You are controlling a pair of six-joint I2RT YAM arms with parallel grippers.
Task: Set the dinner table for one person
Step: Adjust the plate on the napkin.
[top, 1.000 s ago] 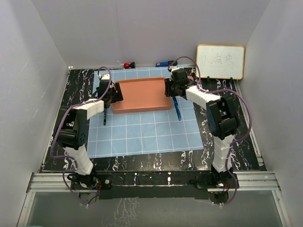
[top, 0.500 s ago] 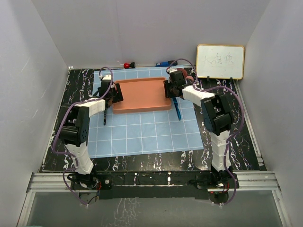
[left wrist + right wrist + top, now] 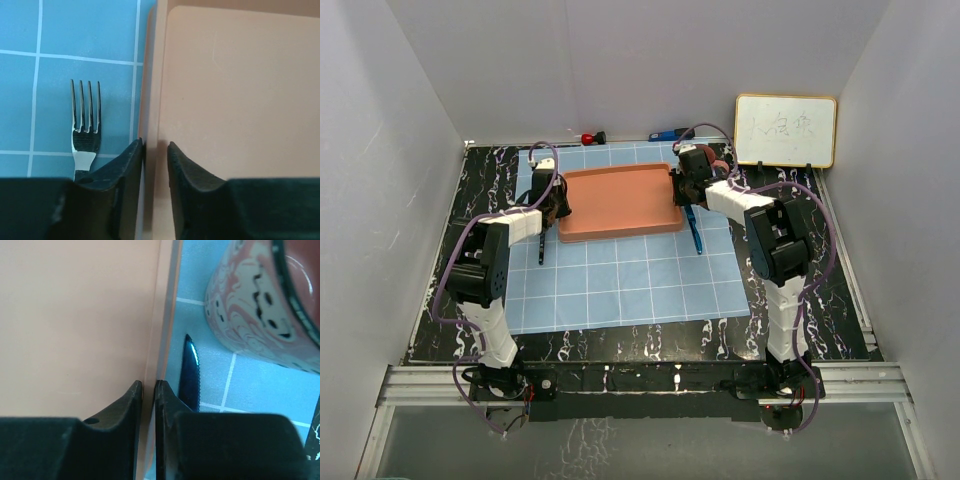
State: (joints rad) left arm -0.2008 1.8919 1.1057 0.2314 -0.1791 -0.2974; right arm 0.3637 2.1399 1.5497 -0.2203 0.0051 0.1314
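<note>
The counter (image 3: 640, 345), black with white marble veins and a metal rail along its front edge, fills the floor of the white-walled enclosure. The two arm bases are bolted at its near edge. A light-blue gridded cloth (image 3: 620, 285) covers its middle. An orange tray (image 3: 620, 200) lies on the far part of that cloth.

The left fingers (image 3: 137, 165) stand narrow astride the tray's left rim, one outside and one inside, pinching it. Just beside that rim a fork (image 3: 85, 130) lies on the cloth with its tines pointing away from the wrist camera.

The right fingers (image 3: 135, 400) are closed in the same way on the tray's right rim, with only the rim between them. Just outside this rim lies a dark serrated knife (image 3: 189, 375). A marbled brown-and-cream cup (image 3: 250, 315) stands on the cloth near the knife's tip.

At the far right a small whiteboard (image 3: 785, 130) leans against the wall.
</note>
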